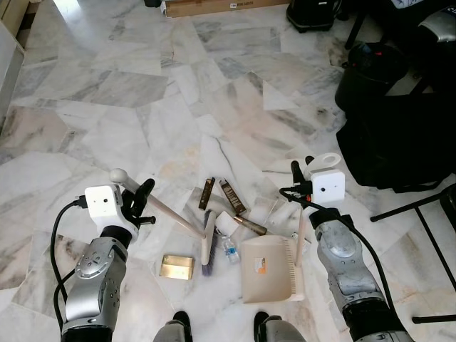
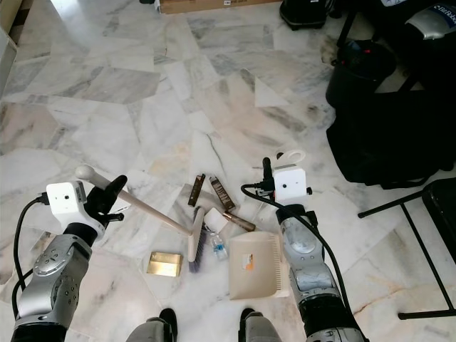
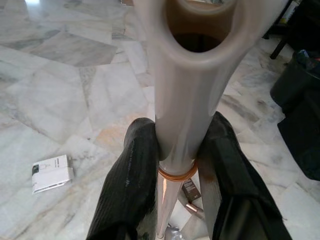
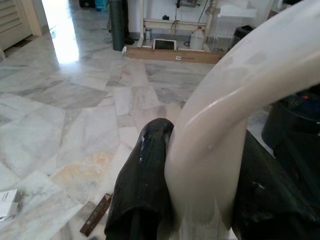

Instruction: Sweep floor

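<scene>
We take the cream dustpan [image 1: 267, 269] on the marble floor [image 1: 142, 107] as our landmark. Our right gripper [image 1: 303, 187] is clenched on the dustpan's upright handle [image 4: 220, 150], at its top end, far above the pan. Left of the dustpan, our left gripper [image 1: 140, 201] grasps the broom handle [image 3: 182, 110], which slants down to the broom head [image 1: 207, 239] just beside the pan's left edge. Between broom head and dustpan lies a small clear bottle [image 1: 229, 249]. Brown wrappers [image 1: 232, 197] lie just beyond the dustpan, and a gold packet [image 1: 177, 267] sits left of the broom head.
</scene>
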